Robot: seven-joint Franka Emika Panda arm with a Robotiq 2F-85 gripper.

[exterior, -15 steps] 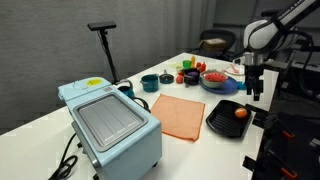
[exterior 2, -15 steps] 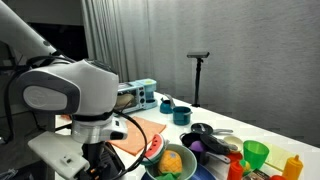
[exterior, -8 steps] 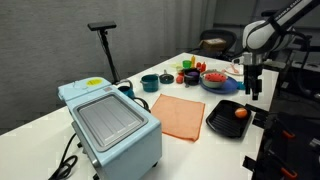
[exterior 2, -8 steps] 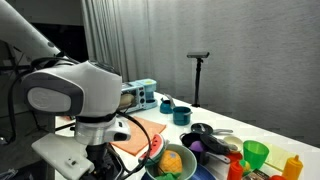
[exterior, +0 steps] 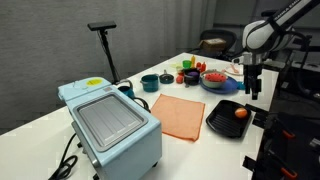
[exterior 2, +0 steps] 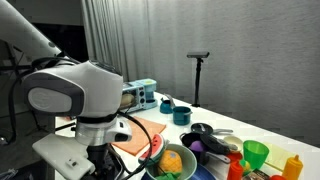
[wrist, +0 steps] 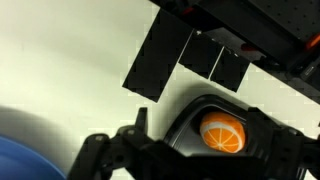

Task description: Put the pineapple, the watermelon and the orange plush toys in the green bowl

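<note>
- In an exterior view the arm (exterior: 262, 32) holds its jaws above the black tray (exterior: 222, 120) at the edge of the white tabletop (exterior: 190, 152), clear of the tray
- The orange (exterior: 240, 112) lies in that tray, near the end beneath the jaws
- Only the wrist view shows the jaws' state: they stand apart with nothing between them. Its two dark fingers (wrist: 108, 158) frame the orange (wrist: 222, 133), which sits in a rounded corner of the tray below
- The same view catches a sliver of the blue plate (wrist: 22, 165) at its lower left
- From farther off, the green bowl (exterior: 214, 76) sits on the blue plate (exterior: 224, 87), just beyond the tray; something red shows in it, too small to name
- The exterior view from behind the arm brings that spot close. The pineapple (exterior 2: 172, 160) and the watermelon (exterior 2: 155, 146) lie touching side by side; the orange does not show there, only part of its tray
- An orange cloth (exterior: 180, 116) lies flat mid-tabletop, between the tray and a light blue appliance (exterior: 112, 125)
</note>
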